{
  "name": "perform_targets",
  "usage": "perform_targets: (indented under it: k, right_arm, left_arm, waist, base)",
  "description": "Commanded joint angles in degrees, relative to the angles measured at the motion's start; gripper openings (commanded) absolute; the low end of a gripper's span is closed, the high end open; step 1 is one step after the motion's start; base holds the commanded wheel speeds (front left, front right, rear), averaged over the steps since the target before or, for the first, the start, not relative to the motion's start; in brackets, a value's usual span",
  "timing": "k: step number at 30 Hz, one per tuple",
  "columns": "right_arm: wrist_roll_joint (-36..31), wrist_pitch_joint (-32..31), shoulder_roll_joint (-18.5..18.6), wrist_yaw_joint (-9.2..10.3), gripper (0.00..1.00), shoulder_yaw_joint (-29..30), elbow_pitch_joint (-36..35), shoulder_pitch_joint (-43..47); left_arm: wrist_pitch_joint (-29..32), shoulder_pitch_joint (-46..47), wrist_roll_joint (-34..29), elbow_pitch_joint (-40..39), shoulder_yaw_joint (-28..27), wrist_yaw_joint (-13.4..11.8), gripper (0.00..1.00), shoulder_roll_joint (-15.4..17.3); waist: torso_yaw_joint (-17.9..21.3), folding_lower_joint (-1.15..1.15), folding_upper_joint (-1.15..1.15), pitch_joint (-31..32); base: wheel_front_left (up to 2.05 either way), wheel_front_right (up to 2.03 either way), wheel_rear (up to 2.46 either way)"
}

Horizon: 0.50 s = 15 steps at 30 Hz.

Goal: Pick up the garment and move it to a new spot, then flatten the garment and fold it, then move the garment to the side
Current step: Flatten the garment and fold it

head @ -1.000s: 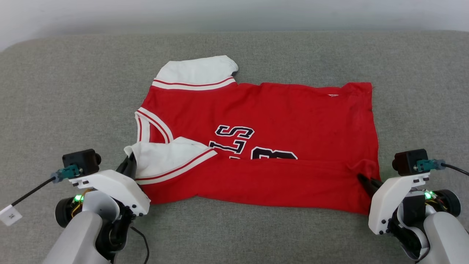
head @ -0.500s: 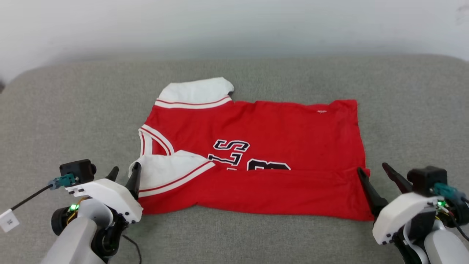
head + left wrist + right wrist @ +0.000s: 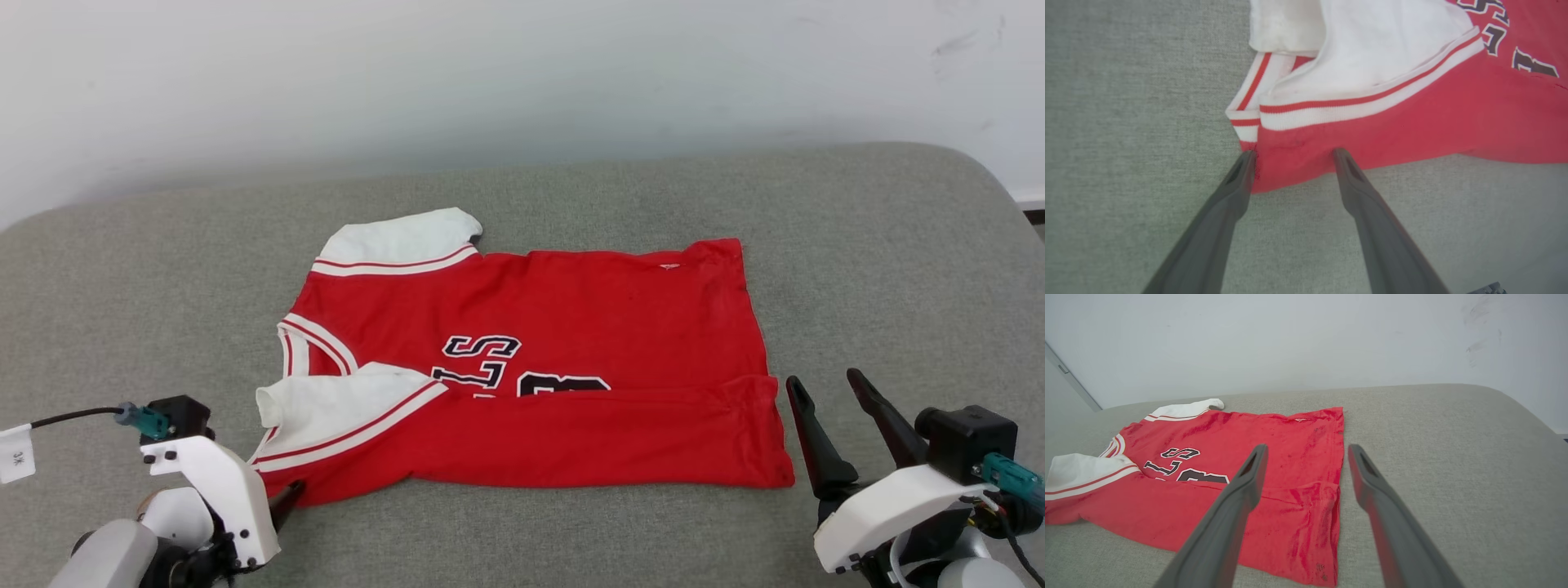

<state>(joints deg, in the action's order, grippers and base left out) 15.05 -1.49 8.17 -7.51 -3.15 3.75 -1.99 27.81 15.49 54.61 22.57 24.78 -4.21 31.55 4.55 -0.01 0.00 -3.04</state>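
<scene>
Right gripper, spread, has backed off the garment; wrist view shows left gripper spread astride its corner. Grey cushion, white wall.

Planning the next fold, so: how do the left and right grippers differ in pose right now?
The left gripper points steeply down, fingers straddling the garment's near collar-end corner; the right gripper points more level, toward the wall. The left's fingertips meet the cloth; the right's seem clear, beside the hem. Both are open, holding nothing.
</scene>
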Motion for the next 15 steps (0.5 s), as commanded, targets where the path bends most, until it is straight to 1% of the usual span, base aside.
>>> perform_targets:
  k: [1,3,5,8,9,10,11,12,15]
  right_arm:
    - [-0.4,-0.1,-0.7,0.04,1.0,0.1,-0.8,0.5]
    - [-0.2,-0.2,-1.0,0.04,1.0,0.2,-1.4,0.1]
    - [0.0,-0.3,-1.4,0.04,1.0,0.3,-1.5,-0.5]
    - [0.5,-0.2,-1.6,0.04,1.0,0.7,-1.3,-1.5]
    - [0.6,-0.2,-1.7,0.04,1.0,0.6,-1.2,-1.8]
    - [0.8,-0.3,-1.7,0.04,1.0,0.7,-1.0,-2.1]
    - [1.1,-0.7,-1.7,0.04,1.0,0.7,-0.8,-2.2]
    - [1.3,-1.0,-1.7,0.04,1.0,0.7,-0.8,-2.4]
    - [1.7,-1.5,-1.3,0.04,1.0,0.8,-0.9,-2.9]
  left_arm:
    - [1.3,-0.3,0.5,-0.5,-0.4,-0.8,1.0,1.0]
    - [3.1,-0.3,1.1,-0.8,-0.5,-1.6,1.0,1.5]
    - [3.6,0.6,1.5,-1.0,-1.0,-1.8,1.0,1.7]
    - [4.6,1.1,2.7,-0.2,-1.1,-1.7,1.0,0.5]
    - [4.8,1.2,3.1,0.2,-0.9,-1.6,0.91,0.0]
    - [5.4,1.1,3.6,0.7,-0.6,-1.2,0.57,-0.7]
    - [5.8,1.0,4.0,1.2,-0.4,-0.9,0.35,-1.3]
    - [5.6,0.9,4.4,1.7,-0.3,-0.5,0.0,-1.9]
    - [5.2,1.0,4.9,2.5,-0.1,0.3,0.0,-2.8]
  waist:
    - [0.9,0.01,0.0,-1.7]
    - [1.3,0.01,0.0,-3.4]
    - [1.6,0.01,0.0,-5.1]
    - [1.9,0.01,0.0,-6.9]
    - [1.9,0.01,0.0,-7.4]
    - [2.0,0.01,0.0,-7.7]
    - [2.0,0.01,0.0,-8.0]
    - [2.0,0.01,0.0,-8.1]
    - [1.9,0.01,0.0,-8.4]
  base:
    - [0.0,0.0,0.0]
    - [0.0,0.0,0.0]
    - [0.0,0.0,0.0]
    - [0.0,0.0,0.0]
    - [0.0,0.0,0.0]
    - [0.0,0.0,0.0]
    - [0.0,0.0,0.0]
    - [0.0,0.0,0.0]
    - [0.0,0.0,0.0]
